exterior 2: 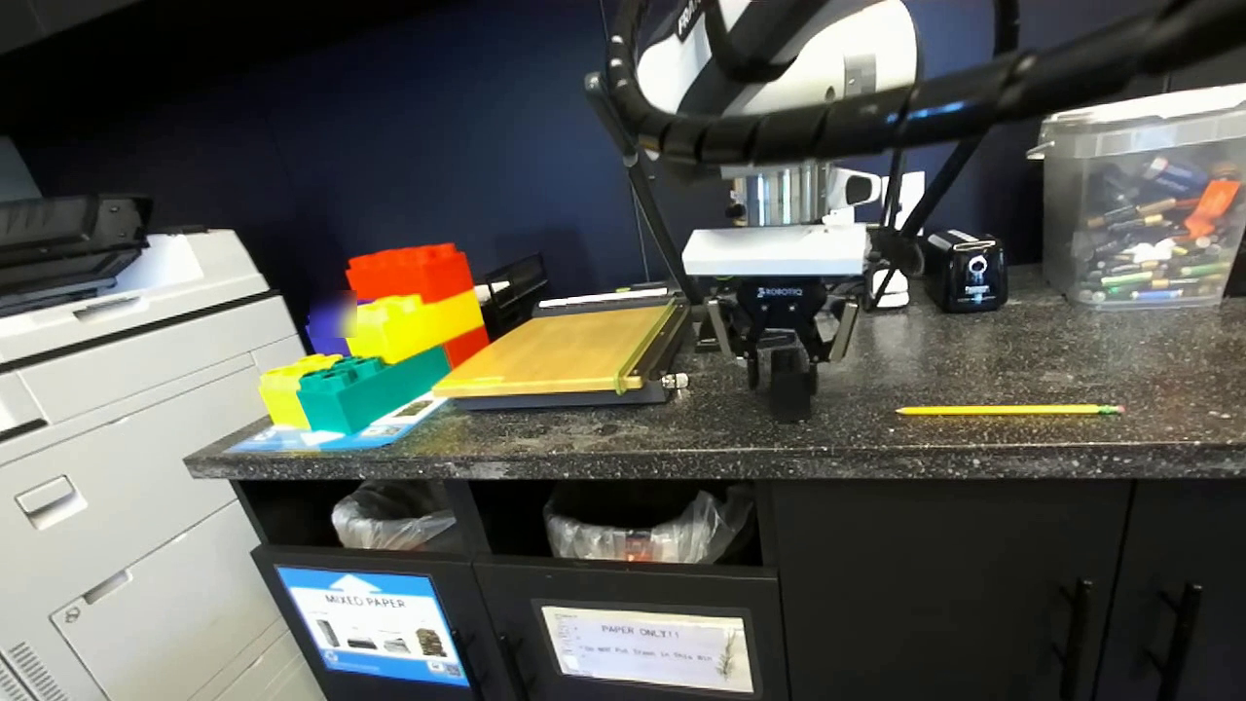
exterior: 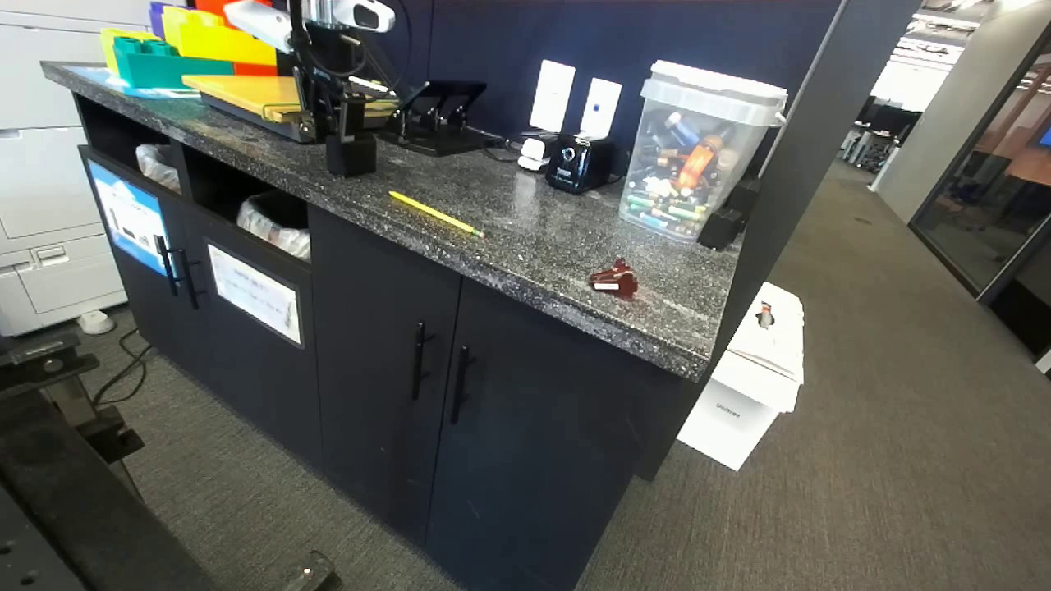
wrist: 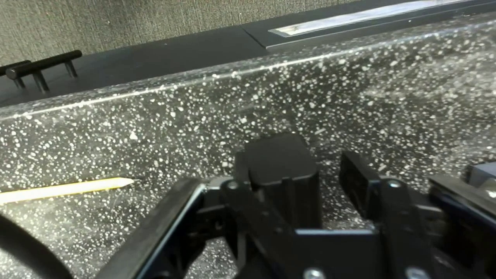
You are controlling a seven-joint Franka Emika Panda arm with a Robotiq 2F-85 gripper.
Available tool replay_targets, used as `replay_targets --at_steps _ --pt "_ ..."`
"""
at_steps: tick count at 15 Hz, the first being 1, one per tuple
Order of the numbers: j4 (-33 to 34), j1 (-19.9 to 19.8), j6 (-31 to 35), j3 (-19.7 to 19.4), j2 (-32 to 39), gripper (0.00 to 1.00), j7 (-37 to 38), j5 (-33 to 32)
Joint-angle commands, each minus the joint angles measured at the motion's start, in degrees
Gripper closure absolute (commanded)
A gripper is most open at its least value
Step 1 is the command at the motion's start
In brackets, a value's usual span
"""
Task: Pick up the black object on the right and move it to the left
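Observation:
The black object [wrist: 281,159] is a small, plain, stubby matte black block with rounded corners. It stands upright on the speckled counter near the front edge, and also shows in both exterior views [exterior: 351,155] [exterior 2: 790,387]. My gripper [wrist: 296,170] is low over the counter with its fingers on either side of the object. In the wrist view the object sits close against the left finger; whether they touch is unclear. Counter shows between the object and the right finger, so the jaws are open. The gripper also shows in an exterior view [exterior 2: 782,372].
A yellow pencil [exterior 2: 1007,410] lies beside the object. A wooden paper cutter [exterior 2: 565,350] and large coloured bricks [exterior 2: 375,385] stand on the other side. A black sharpener [exterior: 579,164], clear marker bin [exterior: 686,164], small black block [exterior: 721,230] and reddish-brown staple remover [exterior: 616,280] are farther along.

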Motion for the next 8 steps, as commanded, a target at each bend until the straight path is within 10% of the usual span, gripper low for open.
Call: replay_targets --at_steps 1,8 --pt "0.3 1.4 -3.2 0.8 -4.7 0.07 1.3 0.8" --pt "-0.1 1.0 -8.1 2.1 -9.3 0.0 0.8 2.6"
